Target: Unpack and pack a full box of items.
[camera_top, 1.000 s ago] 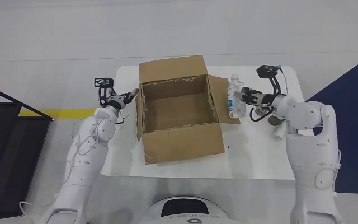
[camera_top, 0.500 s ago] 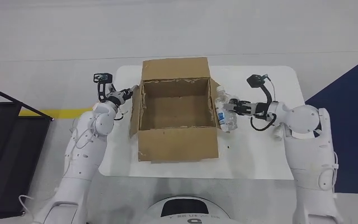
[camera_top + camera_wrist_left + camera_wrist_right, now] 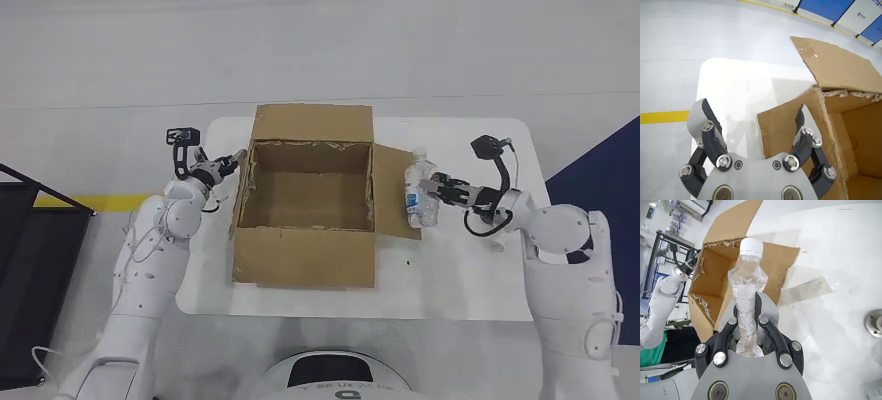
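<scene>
The right gripper, fingers clamped on the clear bottle, holds it over the right flap of the cardboard box, with the bottle's base hidden. The left gripper has its fingers apart at the left flap, contact unclear.

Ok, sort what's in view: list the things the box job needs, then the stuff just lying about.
For the job:
- cardboard box, open on the table
- clear bottle, gripped in the right arm's jaws beside the box's opening

Just lying about:
- metal disc on the table
- black frame on the floor beside the table
</scene>
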You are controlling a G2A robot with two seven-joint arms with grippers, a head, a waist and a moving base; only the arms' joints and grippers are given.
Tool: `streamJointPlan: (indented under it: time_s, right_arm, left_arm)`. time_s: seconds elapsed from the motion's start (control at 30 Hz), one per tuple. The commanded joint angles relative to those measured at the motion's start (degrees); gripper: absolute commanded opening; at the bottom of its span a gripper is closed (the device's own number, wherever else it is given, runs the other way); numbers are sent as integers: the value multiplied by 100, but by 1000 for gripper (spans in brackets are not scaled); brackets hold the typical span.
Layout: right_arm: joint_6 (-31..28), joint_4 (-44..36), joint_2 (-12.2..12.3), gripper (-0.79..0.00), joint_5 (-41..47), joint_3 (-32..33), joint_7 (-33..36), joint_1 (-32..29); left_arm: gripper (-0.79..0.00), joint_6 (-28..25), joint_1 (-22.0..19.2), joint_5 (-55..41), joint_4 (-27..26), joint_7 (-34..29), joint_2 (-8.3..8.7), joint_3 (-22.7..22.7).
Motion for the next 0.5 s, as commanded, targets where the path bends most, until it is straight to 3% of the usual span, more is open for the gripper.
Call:
streamJointPlan:
  time_s: [0.0, 0.47]
  right_arm:
    - [95, 38, 24, -785, -50, 152, -73, -123]
    - [1393, 850, 132, -785, -1598, -326, 13, 208]
  left_arm:
    - [0, -8, 17, -8, 29, 21, 2, 2]
    - [0, 5, -16, 35, 159, 83, -14, 186]
